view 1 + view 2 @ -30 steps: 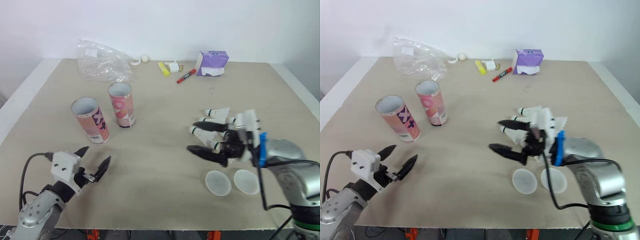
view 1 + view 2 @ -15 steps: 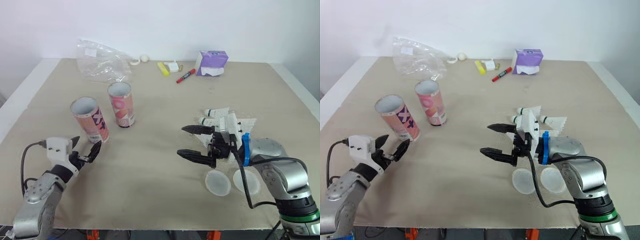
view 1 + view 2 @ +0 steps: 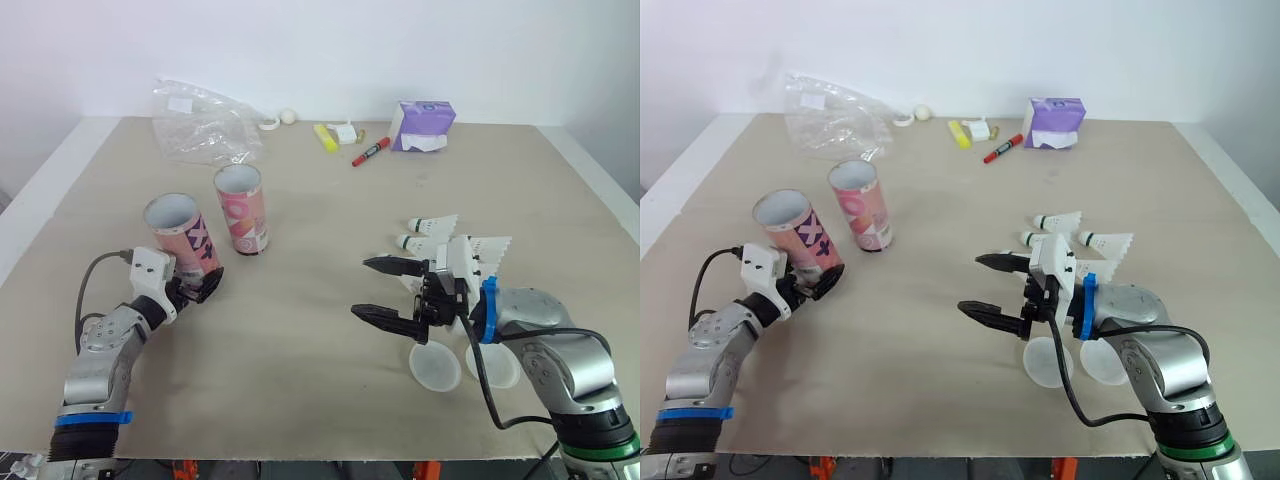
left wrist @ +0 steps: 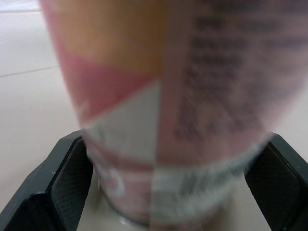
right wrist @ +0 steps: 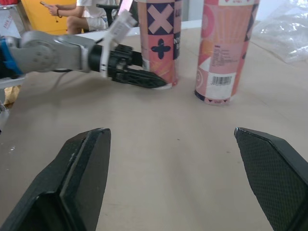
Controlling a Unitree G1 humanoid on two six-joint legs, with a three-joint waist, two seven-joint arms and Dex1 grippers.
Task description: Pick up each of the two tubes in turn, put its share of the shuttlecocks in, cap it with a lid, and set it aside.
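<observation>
Two pink patterned tubes stand upright and uncapped at the table's left. The nearer tube [image 3: 182,236] bears an X pattern; the farther tube [image 3: 241,207] stands just behind it to the right. My left gripper [image 3: 197,287] is open, and its fingers [image 4: 71,184] straddle the nearer tube's base [image 4: 168,120], close against both sides. My right gripper [image 3: 362,288] hangs open and empty right of centre. Behind it lie several white shuttlecocks [image 3: 432,227]. Two round white lids [image 3: 436,366] lie flat under the right wrist.
Along the far edge sit a crumpled clear plastic bag [image 3: 200,125], a white ball [image 3: 289,116], a yellow highlighter [image 3: 327,137], a red marker [image 3: 371,152] and a purple tissue pack [image 3: 425,125]. A seated person [image 5: 82,14] is beyond the table.
My left gripper has travelled forward from the front edge up to the nearer tube's base. My right gripper has shifted left and toward me, away from the shuttlecocks, staying open.
</observation>
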